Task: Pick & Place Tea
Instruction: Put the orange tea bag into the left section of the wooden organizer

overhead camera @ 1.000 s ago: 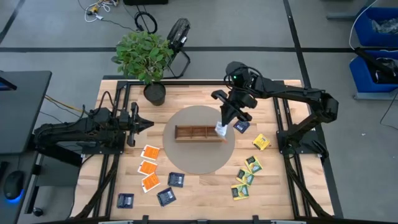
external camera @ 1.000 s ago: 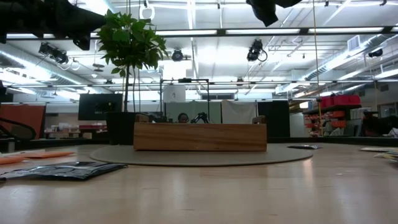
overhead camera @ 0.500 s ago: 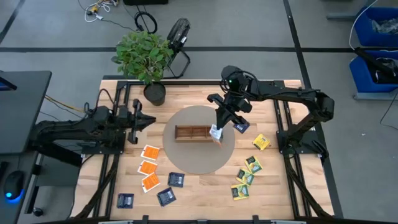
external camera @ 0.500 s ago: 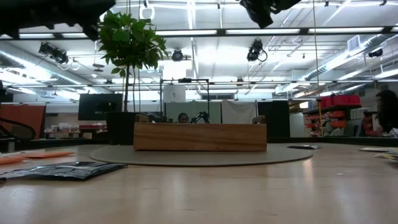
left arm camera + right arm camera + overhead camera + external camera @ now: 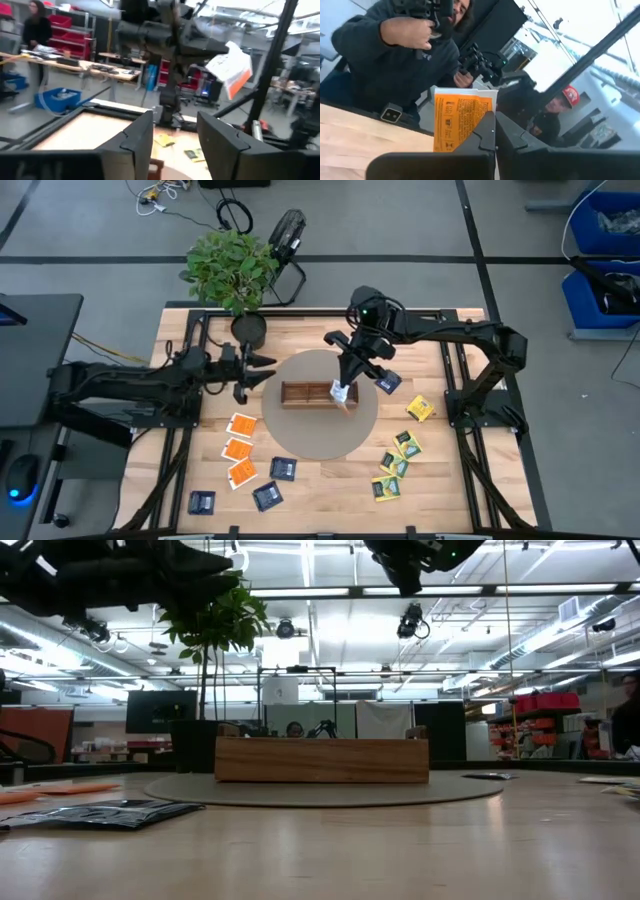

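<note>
My right gripper [image 5: 343, 385] hangs over the right part of the long wooden tray [image 5: 320, 394], shut on an orange and white tea packet [image 5: 459, 125]. The left wrist view also shows that packet [image 5: 231, 67]. The tray stands on a round grey mat [image 5: 318, 425]. My left gripper [image 5: 266, 372] is in the air at the mat's left edge, open, with nothing between its fingers [image 5: 136, 135]. Loose tea packets lie flat on the table: orange ones [image 5: 240, 448], dark blue ones [image 5: 268, 495] and yellow-green ones [image 5: 395, 465]. My right gripper pinches the packet between its two fingers at one edge [image 5: 481, 124], pointing sideways and level. The packet sticks out past the fingertips, tilted. It is lifted clear above the tray.
A potted plant [image 5: 232, 270] stands at the table's far left. One dark blue packet [image 5: 389, 383] and a yellow one [image 5: 420, 409] lie right of the mat. People show in the room beyond the table [image 5: 405, 60]. Bare wood lies along the near edge [image 5: 330, 495].
My left gripper has moved toward the table's right, up to the mat's left edge, and has opened. My right gripper has carried the packet a little toward the table's left along the tray, still above it.
</note>
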Robot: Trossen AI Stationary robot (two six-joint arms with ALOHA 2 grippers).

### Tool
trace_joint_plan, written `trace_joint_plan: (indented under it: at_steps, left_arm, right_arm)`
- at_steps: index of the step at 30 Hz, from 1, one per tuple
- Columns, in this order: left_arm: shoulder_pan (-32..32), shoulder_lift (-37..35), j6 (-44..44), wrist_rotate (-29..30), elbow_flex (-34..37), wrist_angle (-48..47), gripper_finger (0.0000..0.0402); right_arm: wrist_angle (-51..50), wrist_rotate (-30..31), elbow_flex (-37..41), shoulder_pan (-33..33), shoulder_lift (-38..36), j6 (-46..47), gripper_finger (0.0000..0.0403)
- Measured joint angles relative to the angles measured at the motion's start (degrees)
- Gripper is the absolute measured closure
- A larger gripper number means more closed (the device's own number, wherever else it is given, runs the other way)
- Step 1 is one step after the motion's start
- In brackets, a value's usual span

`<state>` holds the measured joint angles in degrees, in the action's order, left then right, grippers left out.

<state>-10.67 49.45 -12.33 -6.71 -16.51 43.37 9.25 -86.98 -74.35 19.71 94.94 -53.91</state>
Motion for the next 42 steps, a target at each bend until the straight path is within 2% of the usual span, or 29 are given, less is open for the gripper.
trace_joint_plan:
  at_steps: [9, 15, 22, 32, 36, 42]
  left_arm:
    - [-0.14, 10.20, -9.51, -4.69, -0.17, 21.45, 0.0216]
    - [0.40, 23.13, -13.33, -10.25, -8.35, 22.47, 0.0209]
    - [1.96, 35.22, -13.83, -21.44, -20.48, 22.54, 0.0206]
    - [1.92, 42.38, -17.05, -23.19, -26.28, 23.67, 0.0206]
    - [1.89, 43.23, -18.57, -24.64, -26.40, 27.24, 0.0206]
    - [1.89, 43.21, -19.42, -27.46, -26.40, 27.71, 0.0206]
  right_arm:
    - [3.27, 0.15, 0.00, -1.20, 0.00, -5.13, 0.0403]
    - [4.81, 0.17, 0.00, -1.32, 0.21, -5.18, 0.0403]
    - [3.44, 0.50, 0.00, -1.34, 0.24, -5.11, 0.0403]
    - [2.22, 0.35, 0.00, -1.43, 0.24, -4.03, 0.0403]
    - [1.81, -0.89, 0.00, -1.43, 0.24, -3.94, 0.0403]
    - [1.73, -1.91, 0.00, -1.43, 0.24, -3.77, 0.0403]
